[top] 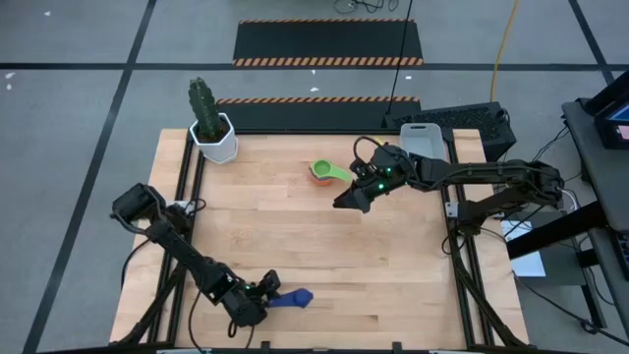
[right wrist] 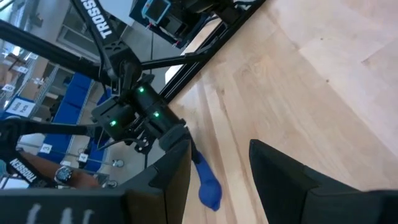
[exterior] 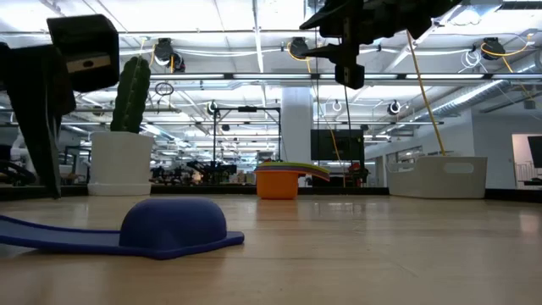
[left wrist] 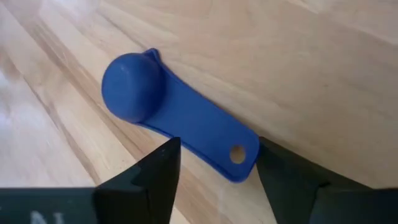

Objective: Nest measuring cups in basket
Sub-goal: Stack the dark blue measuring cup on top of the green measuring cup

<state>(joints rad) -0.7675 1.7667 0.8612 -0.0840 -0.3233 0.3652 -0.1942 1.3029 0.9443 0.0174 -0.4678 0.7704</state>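
The dark blue cup point(left wrist: 180, 121) is seen bowl-down on the table point(top: 393, 265), its handle between the left gripper's point(left wrist: 217, 171) open jaws, apparently untouched. The right gripper point(top: 354, 199) is seen raised mid-table, jaws parted and empty.

stacked cups point(top: 324, 171) too small to count, basket point(top: 425, 138) part hidden

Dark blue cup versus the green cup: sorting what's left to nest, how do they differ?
The dark blue cup lies bowl-down at the near edge by the left gripper; the green cup sits upright, stacked on an orange one, near the far edge. Both are handled scoops outside the basket.
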